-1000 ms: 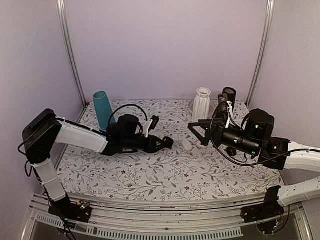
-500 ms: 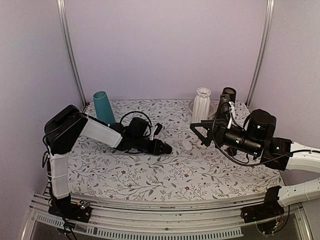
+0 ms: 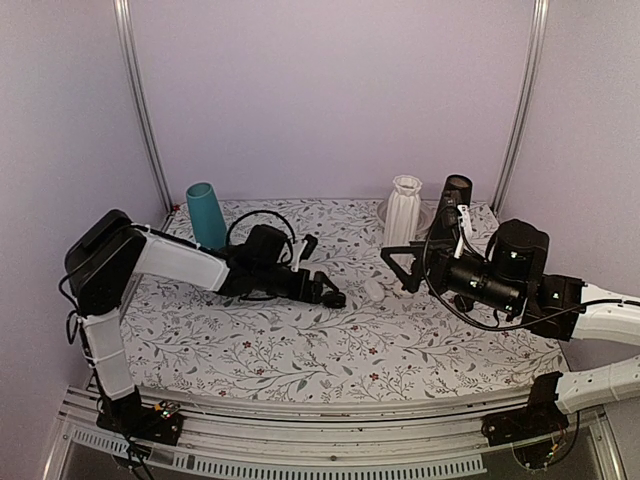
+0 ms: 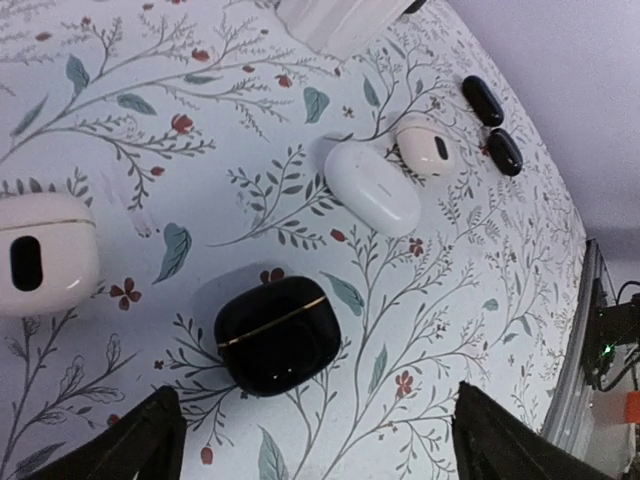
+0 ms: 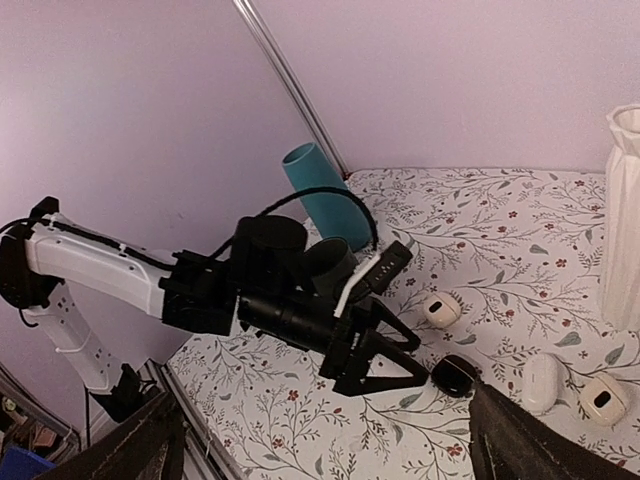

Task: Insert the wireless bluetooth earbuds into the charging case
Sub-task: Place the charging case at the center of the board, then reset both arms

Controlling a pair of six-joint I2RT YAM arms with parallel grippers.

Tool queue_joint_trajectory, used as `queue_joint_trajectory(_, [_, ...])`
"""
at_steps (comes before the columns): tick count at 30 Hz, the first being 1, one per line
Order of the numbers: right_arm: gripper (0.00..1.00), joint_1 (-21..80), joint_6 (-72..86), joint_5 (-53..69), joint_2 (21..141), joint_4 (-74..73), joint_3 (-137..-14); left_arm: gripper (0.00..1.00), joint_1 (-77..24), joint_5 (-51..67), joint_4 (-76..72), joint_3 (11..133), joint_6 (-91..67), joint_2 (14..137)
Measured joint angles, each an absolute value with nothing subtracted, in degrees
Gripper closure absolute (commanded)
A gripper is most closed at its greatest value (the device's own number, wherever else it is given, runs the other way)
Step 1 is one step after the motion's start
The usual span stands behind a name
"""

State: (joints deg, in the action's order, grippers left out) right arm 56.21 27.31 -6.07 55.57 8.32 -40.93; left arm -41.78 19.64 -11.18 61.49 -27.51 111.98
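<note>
The charging case [image 4: 278,335] is a glossy black pebble with a thin gold seam. It lies shut on the flowered table just ahead of my left gripper [image 4: 320,450], which is open with the case free between and beyond its fingertips. Seen from above, the case [image 3: 338,299] sits right at the tip of that gripper [image 3: 322,289]. Two black earbuds [image 4: 482,100] [image 4: 503,152] lie side by side further off, past the white cases. My right gripper [image 3: 398,268] hovers open and empty, facing the left arm; in its own view the case [image 5: 455,375] shows.
A shut white case [image 4: 372,187] and a white piece with a dark oval [image 4: 425,150] lie between the black case and the earbuds. Another white piece [image 4: 40,255] lies left. At the back stand a teal cup [image 3: 205,215], a white vase [image 3: 404,210] and a black cylinder [image 3: 457,190].
My left gripper lowered the black case to the table, opened and let it go. The right gripper opened a little wider and hardly moved.
</note>
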Motion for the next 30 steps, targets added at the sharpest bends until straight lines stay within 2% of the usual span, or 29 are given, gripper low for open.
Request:
queue_joint_trajectory(8, [0.01, 55.44, 27.33, -16.69, 55.90, 4.01, -41.52, 0.04, -41.76, 17.02, -12.05, 54.57, -25.26, 96.01])
queue_joint_trajectory(12, [0.01, 52.01, 27.18, -21.56, 55.02, 4.78, -38.48, 0.04, -41.71, 14.48, -13.85, 48.69, -24.71, 86.65])
queue_joint_trajectory(21, [0.01, 33.32, 22.33, -28.93, 52.34, 9.23, -26.81, 0.04, -39.44, 0.51, -11.64, 36.38, -25.41, 64.01])
queue_joint_trajectory(27, [0.01, 16.27, 17.26, -31.24, 51.83, 21.69, -14.90, 0.04, -34.52, -12.86, -7.44, 28.53, -28.62, 51.53])
queue_joint_trajectory(30, [0.00, 11.66, 13.93, -31.40, 54.72, 30.13, -12.36, 0.04, -31.64, -18.87, -6.94, 24.47, -28.62, 47.59])
